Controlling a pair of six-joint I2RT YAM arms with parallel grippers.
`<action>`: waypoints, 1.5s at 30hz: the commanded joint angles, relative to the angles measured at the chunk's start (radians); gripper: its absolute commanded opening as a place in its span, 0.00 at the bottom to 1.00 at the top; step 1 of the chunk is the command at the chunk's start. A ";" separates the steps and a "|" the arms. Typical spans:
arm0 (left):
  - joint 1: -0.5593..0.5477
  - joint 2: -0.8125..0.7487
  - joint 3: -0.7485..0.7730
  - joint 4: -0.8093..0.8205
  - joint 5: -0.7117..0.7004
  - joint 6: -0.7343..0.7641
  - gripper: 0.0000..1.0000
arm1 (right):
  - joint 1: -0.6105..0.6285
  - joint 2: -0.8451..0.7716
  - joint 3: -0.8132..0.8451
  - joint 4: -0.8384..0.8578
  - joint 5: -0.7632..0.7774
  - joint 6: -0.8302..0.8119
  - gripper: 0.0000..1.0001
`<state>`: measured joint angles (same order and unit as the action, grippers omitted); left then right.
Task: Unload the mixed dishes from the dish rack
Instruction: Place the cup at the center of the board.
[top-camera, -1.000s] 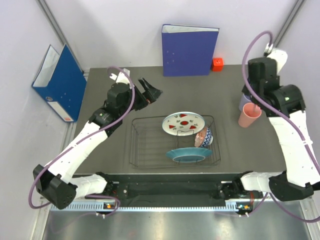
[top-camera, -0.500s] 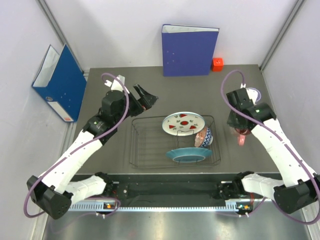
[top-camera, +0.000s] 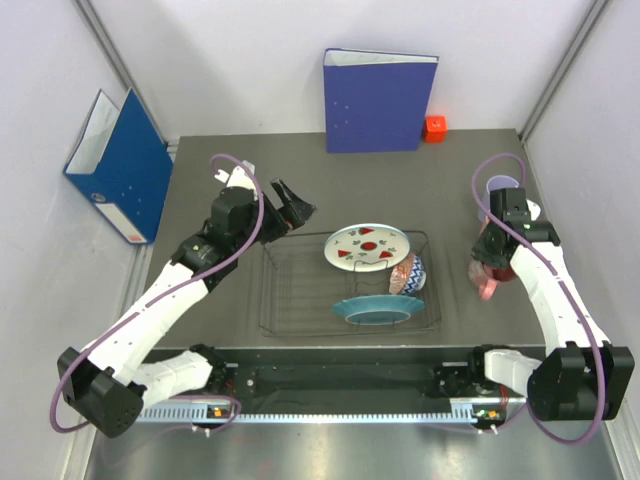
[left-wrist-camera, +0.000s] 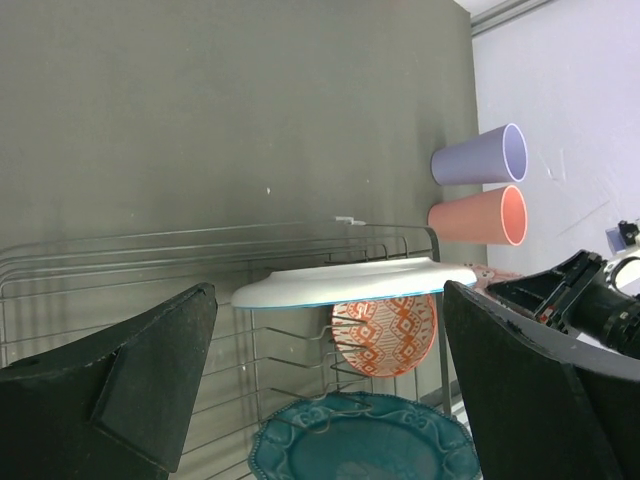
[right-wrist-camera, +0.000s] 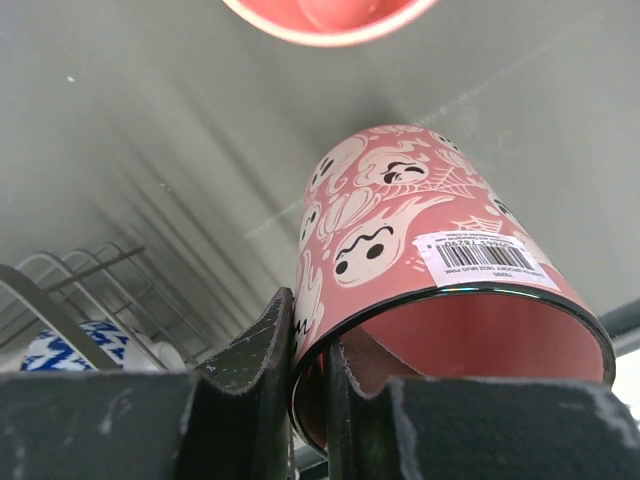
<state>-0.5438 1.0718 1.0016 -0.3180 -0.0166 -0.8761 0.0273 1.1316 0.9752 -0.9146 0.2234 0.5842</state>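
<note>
Right gripper (right-wrist-camera: 308, 335) is closed almost fully on the ghost-print pink cup (right-wrist-camera: 420, 250). One finger sits inside the rim and the other outside, with only the cup wall between them.

Hidden or cut off:
- The base of the held cup is out of sight in the right wrist view. Contact with the table (top-camera: 400, 180) cannot be determined.
- In the top view the right arm covers most of this cup. Only a pink portion shows below the wrist.
- The plain pink cup (left-wrist-camera: 478, 215) appears in the right wrist view only as a rim arc at the top edge, and the right arm hides it in the top view.
- The white plate (top-camera: 366, 246) covers the upper part of the patterned bowl (top-camera: 408, 272) in the left wrist view.

Orientation: the long axis of the held cup runs along the fingers, with the mouth toward the wrist camera and the base pointing away toward the table. The barcode label lies near the rim.

Position: the held cup is to the right of the dish rack (top-camera: 285, 290), apart from it and on the near side of the plain pink cup. The plain pink cup stands just beside the lavender cup (top-camera: 497, 187), which sits upright with its mouth up.

Rack contents occupy the right half. The white plate leans at the far side, the teal plate (top-camera: 377, 310) sits tilted at the near side, and the bowl stands on edge between them at the right end.

Left gripper (top-camera: 296, 198) is spread wide and holds nothing. It hangs above the table just beyond the rack's far-left corner, fingers aimed toward the plates.
</note>
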 joint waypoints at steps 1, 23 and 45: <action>0.002 -0.003 -0.018 0.019 -0.009 0.011 0.99 | -0.059 0.017 0.014 0.141 -0.061 -0.050 0.00; 0.002 0.089 -0.003 0.013 0.003 0.012 0.99 | -0.113 0.126 -0.053 0.255 -0.107 -0.061 0.36; 0.002 0.082 0.110 -0.065 -0.072 0.189 0.99 | 0.158 -0.081 0.344 0.305 -0.159 -0.001 0.62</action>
<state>-0.5438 1.1763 1.0306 -0.3592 -0.0452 -0.7918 0.0570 1.1034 1.2793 -0.7094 0.1024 0.5629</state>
